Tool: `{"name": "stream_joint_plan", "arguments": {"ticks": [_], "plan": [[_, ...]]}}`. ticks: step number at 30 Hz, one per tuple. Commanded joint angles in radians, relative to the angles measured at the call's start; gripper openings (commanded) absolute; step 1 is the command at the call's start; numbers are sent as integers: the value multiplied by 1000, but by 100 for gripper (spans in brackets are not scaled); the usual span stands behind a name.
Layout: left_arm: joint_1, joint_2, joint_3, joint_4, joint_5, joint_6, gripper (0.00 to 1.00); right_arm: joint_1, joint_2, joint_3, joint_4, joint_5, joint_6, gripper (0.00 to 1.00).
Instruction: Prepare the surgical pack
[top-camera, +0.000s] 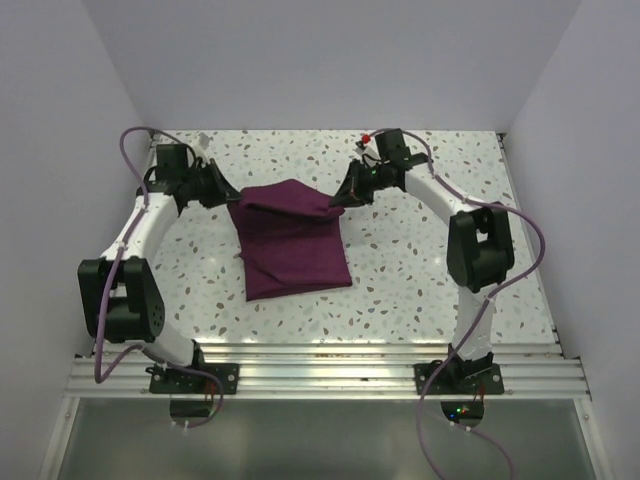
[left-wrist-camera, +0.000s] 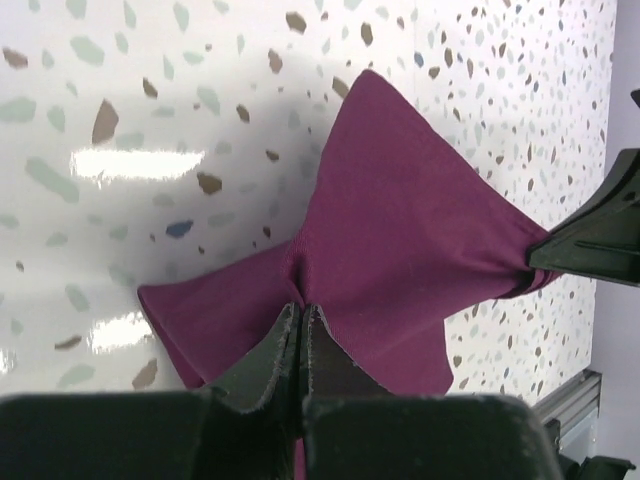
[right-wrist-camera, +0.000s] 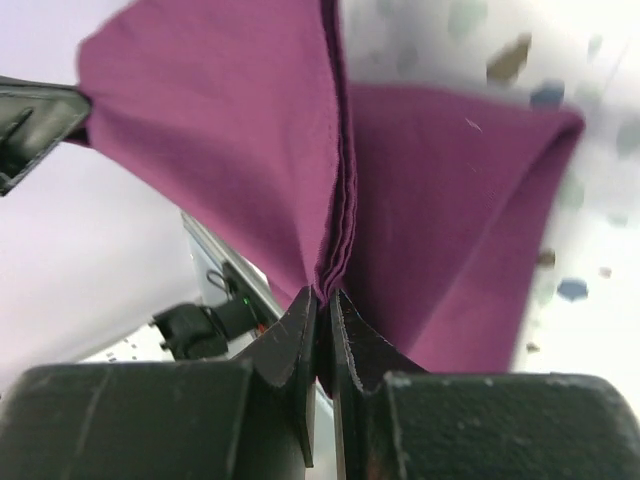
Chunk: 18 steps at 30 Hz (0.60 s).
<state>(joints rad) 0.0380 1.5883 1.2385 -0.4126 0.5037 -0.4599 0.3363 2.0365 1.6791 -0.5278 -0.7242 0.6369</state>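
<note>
The surgical pack is a deep purple-maroon fabric sheet, folded, lying mid-table with its far edge lifted. My left gripper is shut on its far left corner, and my right gripper is shut on its far right corner. In the left wrist view the jaws pinch a gathered fold of the cloth, and the other gripper's dark finger grips the cloth at the right. In the right wrist view several stacked layers of the fabric run into the closed gripper.
The speckled white tabletop lies all round the cloth. White walls enclose the back and both sides. An aluminium rail with the arm bases runs along the near edge. A small red item sits by the right arm's wrist.
</note>
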Motion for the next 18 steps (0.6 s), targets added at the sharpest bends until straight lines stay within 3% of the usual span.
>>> {"name": "stream_joint_plan", "arguments": {"ticks": [1,12,18], "plan": [[8,-122,-110,-20,-21,30,0,10,-104,-77,-20,-18,-40,0],[-29,-297,-362,-25,-39,12,0,17,-208,-280,-51,-11,-114,1],[-30,-337,-456,-17,-56,1,0,24,-190,-354,-61,-6,-164,4]]}}
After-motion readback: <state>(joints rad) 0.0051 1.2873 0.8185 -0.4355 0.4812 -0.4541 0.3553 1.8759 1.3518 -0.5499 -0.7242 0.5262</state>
